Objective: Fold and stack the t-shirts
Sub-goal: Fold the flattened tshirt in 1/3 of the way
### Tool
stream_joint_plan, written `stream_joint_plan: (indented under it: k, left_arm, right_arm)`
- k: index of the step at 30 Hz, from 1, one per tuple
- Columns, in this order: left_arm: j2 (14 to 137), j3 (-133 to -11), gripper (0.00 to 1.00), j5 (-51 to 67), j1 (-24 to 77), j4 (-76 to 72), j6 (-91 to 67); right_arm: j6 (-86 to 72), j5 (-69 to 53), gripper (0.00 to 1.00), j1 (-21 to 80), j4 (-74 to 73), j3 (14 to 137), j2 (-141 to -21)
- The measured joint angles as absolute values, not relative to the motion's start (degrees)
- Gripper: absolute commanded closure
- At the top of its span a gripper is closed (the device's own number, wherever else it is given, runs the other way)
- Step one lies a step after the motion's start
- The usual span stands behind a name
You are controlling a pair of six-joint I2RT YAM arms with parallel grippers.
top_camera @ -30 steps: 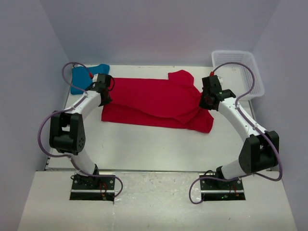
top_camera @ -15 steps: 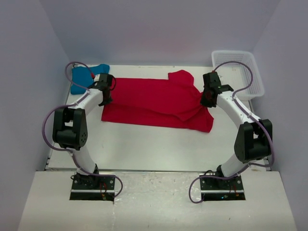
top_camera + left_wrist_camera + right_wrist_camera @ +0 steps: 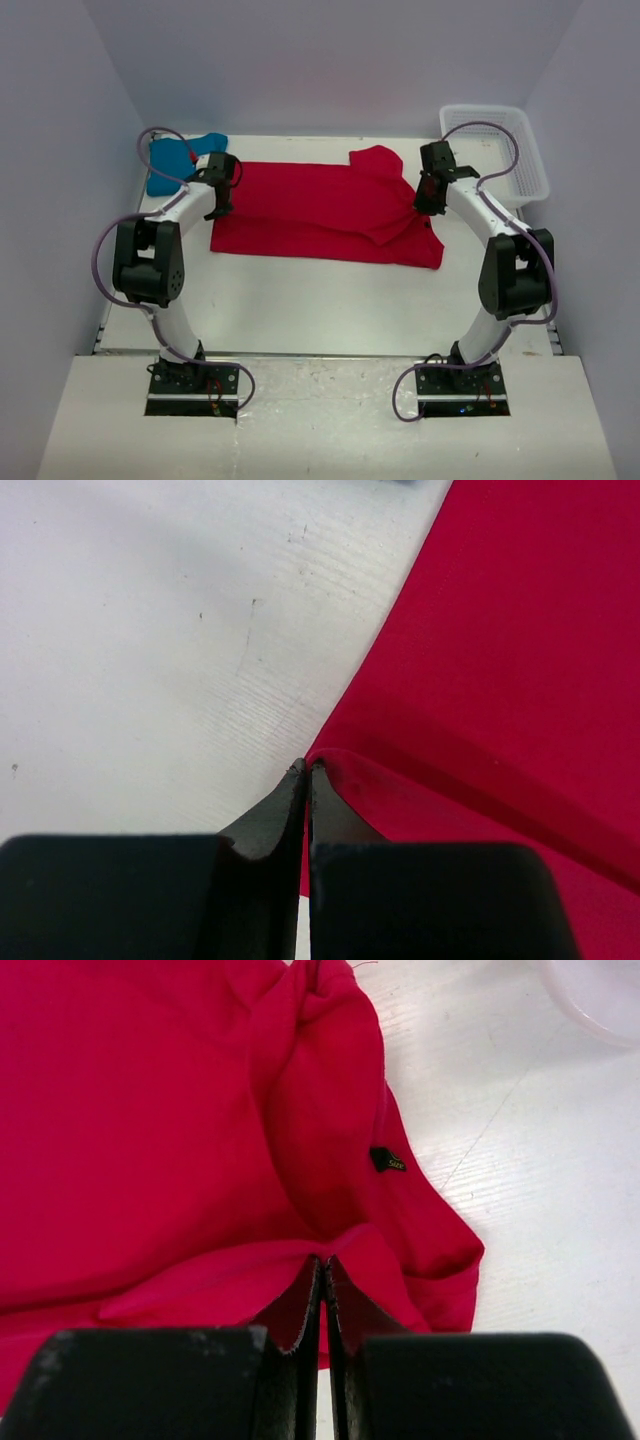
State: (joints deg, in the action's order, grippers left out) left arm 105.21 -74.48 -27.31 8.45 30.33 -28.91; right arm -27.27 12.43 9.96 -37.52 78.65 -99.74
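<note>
Left fingers [image 3: 294, 782] pressed together on the left edge of the red shirt [image 3: 320, 212]; right fingers [image 3: 311, 1282] clamped on a fold at its right end. Lies spread over the far middle of the table [image 3: 320, 300]. Folded in the far left corner: teal shirt [image 3: 163, 168].

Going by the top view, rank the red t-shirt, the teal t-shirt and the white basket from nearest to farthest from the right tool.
From the right tool:
1. red t-shirt: its right edge is pinched in the tool.
2. basket: close by, at the far right corner of the table.
3. teal t-shirt: across the table, at the far left corner.
</note>
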Motion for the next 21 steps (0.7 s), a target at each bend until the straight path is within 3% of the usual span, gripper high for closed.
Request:
stream_joint_plan:
  k: [10,15,16,17,19,20,21]
  left_arm:
    - [107.9,-75.5,1.0,-27.5,8.4,30.9,-28.9]
    - [107.9,-75.5,0.87,-27.6,8.4,30.7,-28.9]
    - [107.9,-75.5,0.83,-27.8,8.4,30.7,-28.9]
    - [107.9,-75.5,0.7,-28.1,8.4,30.7,-28.9]
    - [107.9,-75.5,0.56,-29.2,8.4,30.6,-28.7]
    - [107.9,-75.5,0.4,-30.0,8.4,30.5,-28.7]
    - [107.9,-75.5,0.34,-30.8,8.4,30.5,-28.5]
  right_arm:
    - [-26.7,11.0,1.0,9.9,-37.2,81.4,-103.6]
    - [-26.5,10.9,1.0,9.8,-37.1,82.3,-104.7]
    - [-26.5,10.9,1.0,9.8,-37.1,82.4,-104.9]
    - [-26.5,10.9,1.0,9.7,-37.1,82.5,-105.1]
    - [-26.5,10.9,1.0,9.7,-37.1,83.1,-105.6]
    - [-26.5,10.9,1.0,9.7,-37.1,83.5,-105.9]
    - [-26.4,10.8,1.0,9.7,-37.1,83.8,-106.2]
